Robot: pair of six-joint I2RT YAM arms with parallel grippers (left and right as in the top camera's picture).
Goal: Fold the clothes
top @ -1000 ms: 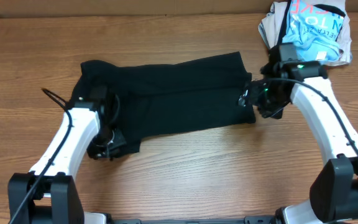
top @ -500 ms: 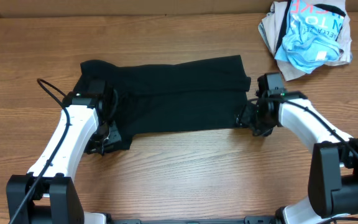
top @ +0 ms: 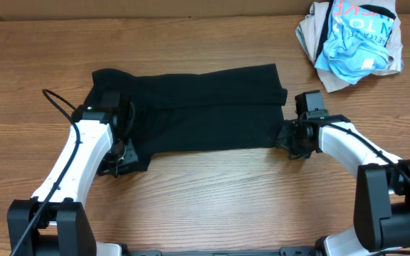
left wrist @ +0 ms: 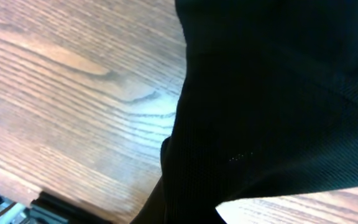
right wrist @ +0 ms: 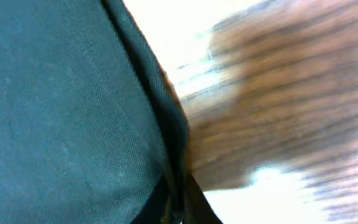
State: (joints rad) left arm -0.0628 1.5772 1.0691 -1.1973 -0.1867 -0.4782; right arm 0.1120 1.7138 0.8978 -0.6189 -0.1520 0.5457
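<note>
The clothes (top: pixel 205 107), a long black garment, lie flat across the middle of the wooden table (top: pixel 212 206). My left gripper (top: pixel 122 158) is shut on the garment's near left corner. In the left wrist view black fabric (left wrist: pixel 278 93) covers the jaws and hides the fingers. My right gripper (top: pixel 287 137) sits at the near right corner. In the right wrist view its dark fingers (right wrist: pixel 191 202) are pinched together on the hem of the clothes (right wrist: pixel 61 112), and the right gripper (right wrist: pixel 178 208) is shut on that edge.
A heap of light-blue and beige printed garments (top: pixel 351 35) lies at the far right corner of the table. Bare wood shows in front of the black garment and to its left. A black cable (top: pixel 59 107) loops out from the left arm.
My right gripper came down from the garment's upper right edge to its near right corner and closed on the hem. The left gripper kept its hold and barely moved.
</note>
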